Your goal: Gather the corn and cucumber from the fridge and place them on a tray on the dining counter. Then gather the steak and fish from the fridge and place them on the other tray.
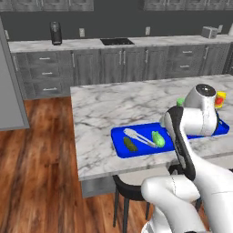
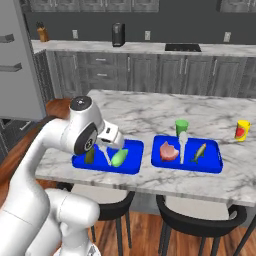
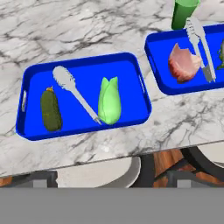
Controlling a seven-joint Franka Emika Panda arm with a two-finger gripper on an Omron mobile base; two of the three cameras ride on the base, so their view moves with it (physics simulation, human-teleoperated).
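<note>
On the dining counter (image 2: 145,107) lie two blue trays. The left tray (image 3: 83,65) holds the dark cucumber (image 3: 51,110), the light-green corn (image 3: 109,106) and white tongs (image 3: 74,91). The right tray (image 2: 212,162) carries the pink steak (image 2: 169,151), a fish (image 2: 199,152) and a second pair of tongs (image 2: 182,145). My gripper (image 2: 113,142) hovers above the left tray's near edge, over the corn (image 2: 119,158) and cucumber (image 2: 90,156). In the hand view its tips stand wide apart, open and with nothing between them (image 3: 113,180). The fridge (image 2: 20,75) stands at far left.
A green cup (image 2: 181,127) stands behind the right tray and a yellow can (image 2: 242,130) further right. Dark round stools (image 2: 197,215) sit under the counter's near edge. Behind it runs a dark-grey cabinet run (image 1: 123,63) with a black canister (image 1: 55,32).
</note>
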